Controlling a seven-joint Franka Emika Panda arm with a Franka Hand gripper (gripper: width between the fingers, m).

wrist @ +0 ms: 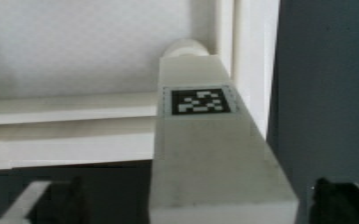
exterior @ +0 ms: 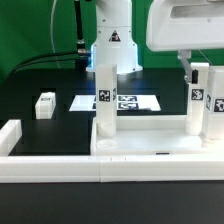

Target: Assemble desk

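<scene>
The white tabletop panel [exterior: 150, 147] lies flat against the border wall. Three white legs stand upright on it: one at the exterior view's left [exterior: 103, 100] and two at its right [exterior: 198, 100] [exterior: 216, 100]. A fourth leg [exterior: 45, 105] lies loose on the black table. My gripper [exterior: 192, 66] hangs just above the nearer right-hand leg. In the wrist view that tagged leg [wrist: 202, 130] stands between my dark fingers [wrist: 30, 205], with a gap on each side. The gripper [wrist: 185, 208] is open around it and holds nothing.
The long low white border wall [exterior: 60, 168] runs along the front and turns back at the exterior view's left [exterior: 10, 135]. The marker board [exterior: 125, 102] lies flat mid-table. The robot base [exterior: 112, 45] stands behind it.
</scene>
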